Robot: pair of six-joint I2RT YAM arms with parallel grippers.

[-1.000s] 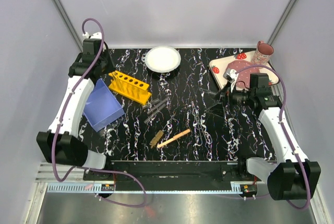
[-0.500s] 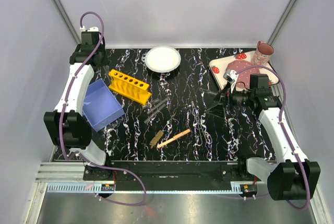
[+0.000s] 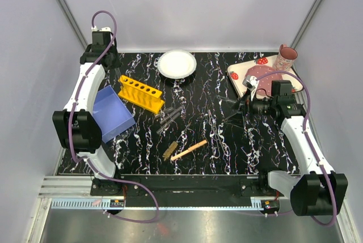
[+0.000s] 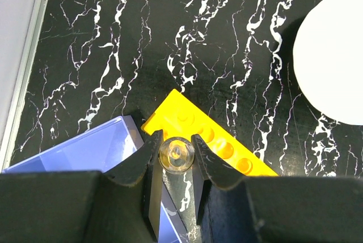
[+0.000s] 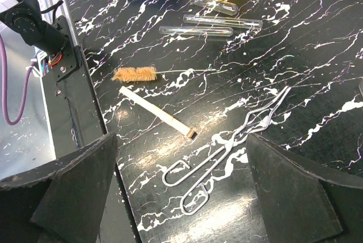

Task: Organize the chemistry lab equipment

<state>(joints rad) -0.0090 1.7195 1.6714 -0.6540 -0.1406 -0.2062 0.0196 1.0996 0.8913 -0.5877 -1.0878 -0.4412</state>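
Since left arm (image 3: 85,91) moved sideways, left claw (image 4: 176,151), clamped on slender clear tube (image 4: 177,157), hangs above yellow holed plastic rack (image 4: 221,148): insertion looks next. Right claw (image 5: 181,182) apart, empty.

Bright, even, diffuse light falls from overhead; the pale walls (image 3: 187,11) look flat and the black white-veined counter (image 3: 221,141) shows only a faint sheen. Shadows are short and soft, as under the yellow plastic rack with round holes (image 3: 140,93). In the left wrist view the left gripper (image 4: 176,139) is underexposed, nearly featureless black. The slender clear glass tube (image 4: 177,155) clamped in it catches a small highlight, and the round white plate (image 4: 334,56) far to its right is blown out. The wide-spread right gripper (image 5: 180,141) is dark and soft-focused, while the thin metal wire tongs (image 5: 227,152) between its fingers glint sharply.
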